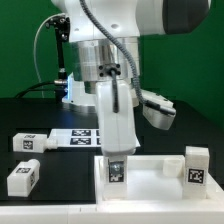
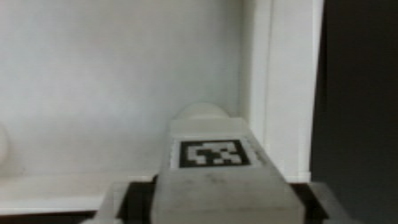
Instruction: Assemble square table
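- Exterior view: the arm reaches straight down over the black tabletop (image 1: 60, 165), and the tool (image 1: 116, 150) sits right on top of an upright tagged leg (image 1: 117, 172).
- The tool's fingers flank the leg's upper end. They are clamped on it.
- The tagged leg stands at a corner of the square top (image 1: 155, 178), on the exterior view's left, with its black-and-white tag facing the camera.
- The square top lies flat on the tabletop, near the front of the scene.
- A second leg (image 1: 197, 166) stands upright at the top's corner on the exterior view's right, well apart from the tool.
- On the exterior view's left, one loose leg (image 1: 27, 143) and another loose leg (image 1: 22, 178) lie on the tabletop, clear of the top.
- The marker board (image 1: 85, 135) lies flat behind, between the loose legs and the arm.
- Wrist view: the tagged leg (image 2: 214, 150) rises towards the camera, tag in plain sight though blurred.
- Beyond it lie the top's white surface (image 2: 107, 90) and raised edge, with dark tabletop (image 2: 365, 90) beside that edge.
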